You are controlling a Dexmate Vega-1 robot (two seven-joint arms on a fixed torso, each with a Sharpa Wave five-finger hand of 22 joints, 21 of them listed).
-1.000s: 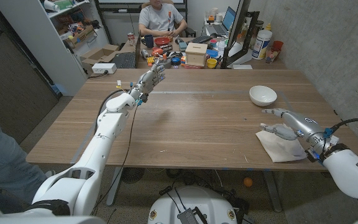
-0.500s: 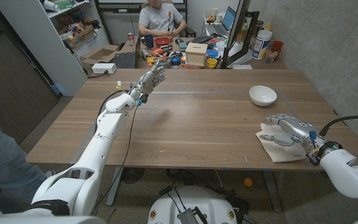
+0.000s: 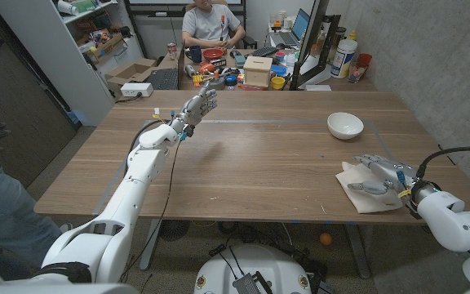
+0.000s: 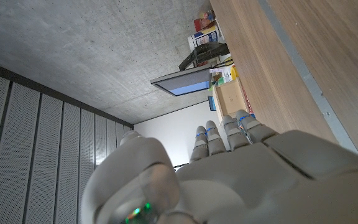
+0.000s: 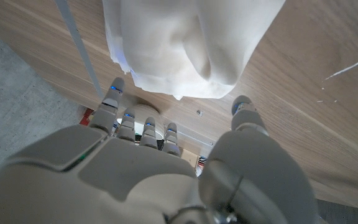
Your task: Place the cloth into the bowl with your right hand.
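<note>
— What's over on the left side of the table [image 3: 243,155]?

— The left hand [image 3: 200,103], held out above the wood near the far edge, toward the far left corner. Its fingers are stretched straight and lie side by side, and there is nothing in them. The left wrist view shows the same hand [image 4: 229,162] from behind, with its fingers [image 4: 229,129] extended together.

— And behind the table?

— A person [image 3: 210,28] sits at a cluttered desk beyond the far edge. A cardboard box [image 3: 257,71] stands on that desk.

— Where's the bowl?

— The white bowl [image 3: 345,125] sits near the far right corner, upright, with nothing visible inside it.

— And the cloth?

— The white cloth [image 3: 364,192] lies by the right edge, toward the near right corner, well apart from the bowl. The right hand [image 3: 378,175] is over it, palm down, fingers spread apart. In the right wrist view the cloth [image 5: 185,43] is bunched into soft folds just ahead of the right hand [image 5: 160,168], and the fingertips [image 5: 117,87] reach its edge.

— Is it gripping the cloth?

— No. The fingers are apart and at the cloth, but no closed hold shows.
</note>
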